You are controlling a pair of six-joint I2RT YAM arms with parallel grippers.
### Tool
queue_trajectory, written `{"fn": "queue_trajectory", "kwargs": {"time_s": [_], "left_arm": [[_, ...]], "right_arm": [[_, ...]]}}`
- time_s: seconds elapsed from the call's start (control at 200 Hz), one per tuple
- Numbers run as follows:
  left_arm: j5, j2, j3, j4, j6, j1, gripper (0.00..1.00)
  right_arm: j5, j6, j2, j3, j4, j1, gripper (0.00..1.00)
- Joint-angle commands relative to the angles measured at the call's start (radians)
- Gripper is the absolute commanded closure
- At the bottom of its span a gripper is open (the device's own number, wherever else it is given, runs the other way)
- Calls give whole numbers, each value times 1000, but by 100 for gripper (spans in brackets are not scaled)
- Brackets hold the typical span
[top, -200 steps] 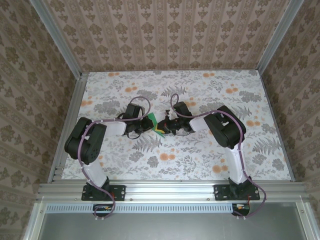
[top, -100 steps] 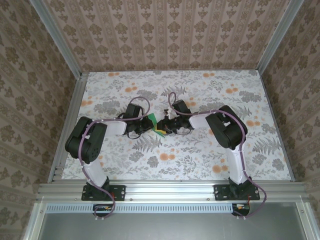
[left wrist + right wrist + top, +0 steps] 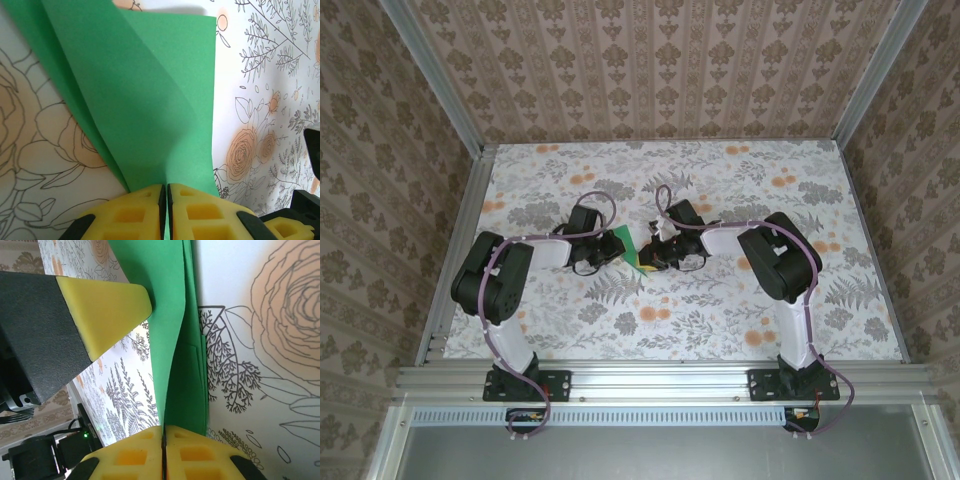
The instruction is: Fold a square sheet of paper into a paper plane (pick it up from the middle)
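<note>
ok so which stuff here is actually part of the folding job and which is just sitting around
Part of the job:
- green sheet of paper, partly folded
- left tool, shut on the paper
- right tool, shut on the paper

Just there:
- floral tabletop
- patterned walls
- metal frame

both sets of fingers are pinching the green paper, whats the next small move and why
Probably press the green sheet's fold flat against the table. The left fingers and right fingers both pinch it shut, but its layers bow apart loosely, with no sharp crease.
</note>
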Motion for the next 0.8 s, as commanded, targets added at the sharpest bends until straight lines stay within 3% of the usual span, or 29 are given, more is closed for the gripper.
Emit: {"fn": "queue_trajectory", "kwargs": {"time_s": [0.0,0.17,0.65,0.795], "left_arm": [[-54,42,-1,-89,-3,14,86],[-58,45,2,-98,-4,16,86],[-57,52,19,-120,-2,18,86],[-58,53,20,-126,1,19,86]], "right_arm": [[6,-25,-12,-2,-58,-5,93],[18,-31,0,-15,-74,-7,96],[91,-132,20,9,-222,-4,94],[60,-156,-27,5,-228,-6,87]]}}
